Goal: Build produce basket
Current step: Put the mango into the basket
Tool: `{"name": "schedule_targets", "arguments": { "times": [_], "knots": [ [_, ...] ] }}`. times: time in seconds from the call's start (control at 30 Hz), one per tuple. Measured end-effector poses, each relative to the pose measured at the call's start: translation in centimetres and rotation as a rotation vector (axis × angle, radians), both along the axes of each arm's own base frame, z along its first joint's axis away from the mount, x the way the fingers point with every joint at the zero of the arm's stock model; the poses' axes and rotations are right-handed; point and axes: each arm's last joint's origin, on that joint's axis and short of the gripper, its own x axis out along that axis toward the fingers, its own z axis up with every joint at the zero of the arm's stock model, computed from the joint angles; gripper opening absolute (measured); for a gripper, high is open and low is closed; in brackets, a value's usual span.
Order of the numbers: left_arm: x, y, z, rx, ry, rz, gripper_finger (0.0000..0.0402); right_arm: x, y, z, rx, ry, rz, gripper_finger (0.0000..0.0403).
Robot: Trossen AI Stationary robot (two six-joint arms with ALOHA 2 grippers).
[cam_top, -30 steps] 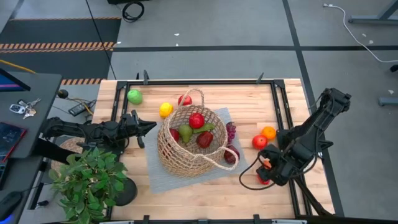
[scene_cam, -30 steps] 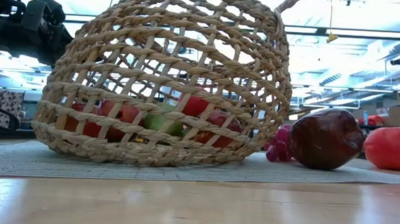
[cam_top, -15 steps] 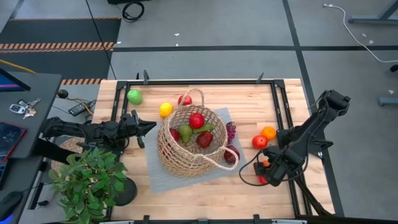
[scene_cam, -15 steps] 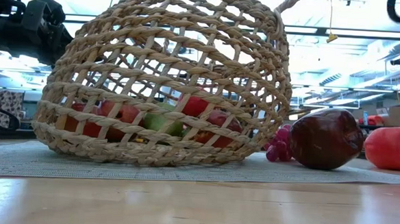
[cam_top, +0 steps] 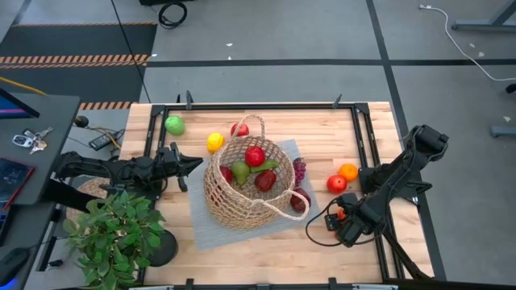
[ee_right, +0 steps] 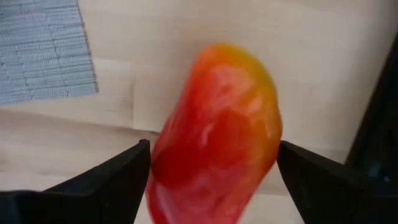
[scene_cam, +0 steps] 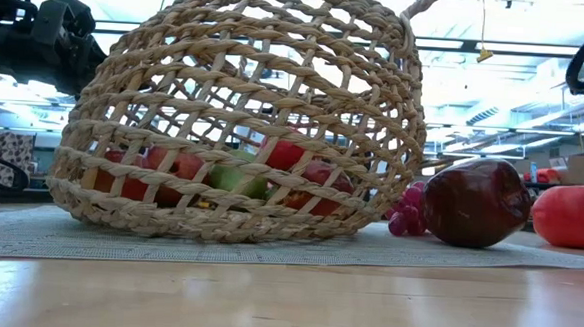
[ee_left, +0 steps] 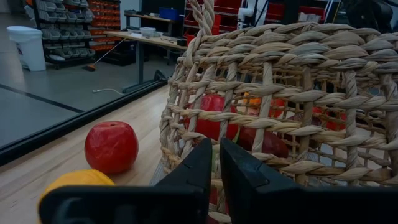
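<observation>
The basket (cam_top: 246,184) sits on the grey mat (cam_top: 214,229) in the middle of the table (cam_top: 266,256), tipped away from the left arm, with red apples, a green pear (cam_top: 240,171) and other produce inside. More fruit lies around it: a green apple (cam_top: 174,124), a yellow lemon (cam_top: 214,142) and a red apple (ee_left: 111,146) on the far side, grapes (cam_top: 300,171) and a dark red apple (scene_cam: 477,202) just beside its right wall, an orange (cam_top: 348,171) and a red fruit (cam_top: 336,184) farther right.

The left gripper (ee_left: 214,163) is at the basket's left wall, its jaws clenched together (whether they pinch the wicker cannot be told). The right gripper (ee_right: 211,165) hovers over the table's right side, jaws spread wide around a red-orange pepper (ee_right: 214,134); whether the fingers touch it is unclear. A potted plant (cam_top: 113,234) stands at the near left corner.
</observation>
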Motion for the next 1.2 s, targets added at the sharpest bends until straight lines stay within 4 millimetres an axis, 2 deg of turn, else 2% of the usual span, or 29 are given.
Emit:
{"name": "schedule_targets", "arguments": {
  "times": [0.47, 0.63, 0.9, 0.97, 1.07, 1.2],
  "knots": [
    [0.0, 0.0, 0.0, 0.000, 0.000, 0.000, 0.0035, 0.7, 1.1, -2.0, 0.008, 0.036, 0.084, 0.0347],
    [0.0, 0.0, 0.0, 0.000, 0.000, 0.000, 0.0040, 0.6, 1.0, -2.0, 0.009, 0.042, 0.104, 0.0344],
    [0.0, 0.0, 0.0, 0.000, 0.000, 0.000, 0.0033, 0.5, 1.1, -2.0, 0.041, 0.079, 0.152, 0.0273],
    [0.0, 0.0, 0.0, 0.000, 0.000, 0.000, 0.0032, 0.5, 1.1, -1.9, 0.046, 0.082, 0.156, 0.0268],
    [0.0, 0.0, 0.0, 0.000, 0.000, 0.000, 0.0035, 0.5, 0.9, -1.1, 0.050, 0.050, 0.170, 0.0268],
    [0.0, 0.0, 0.0, 0.000, 0.000, 0.000, 0.0040, 0.2, 0.1, 1.8, -0.037, -0.031, 0.181, 0.0273]
  ]
}}
